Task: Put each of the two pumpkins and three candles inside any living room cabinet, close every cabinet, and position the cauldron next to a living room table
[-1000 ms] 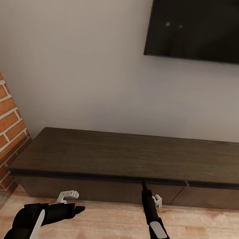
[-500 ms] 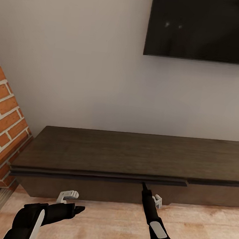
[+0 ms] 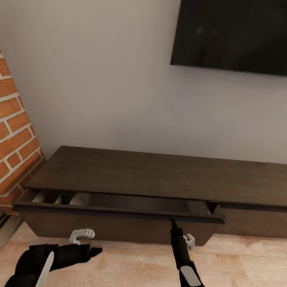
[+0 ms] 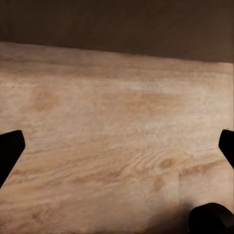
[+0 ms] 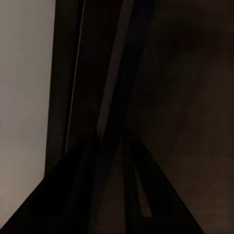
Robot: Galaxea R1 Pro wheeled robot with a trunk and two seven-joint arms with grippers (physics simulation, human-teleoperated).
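Cabinet [image 3: 157, 180] drawer [image 3: 118, 212] slid further out; right end effector [image 3: 173, 222] pinching its lip.

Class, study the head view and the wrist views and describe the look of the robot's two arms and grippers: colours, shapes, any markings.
Both arms are mostly matte black with smooth white shell panels. The left arm looks bulky and rounded, with a white hook-shaped bracket beside the left gripper, whose dark fingers are blunt. The right arm is slimmer, tapering to the narrow black right gripper, with a small white bracket alongside. No cables or markings show.
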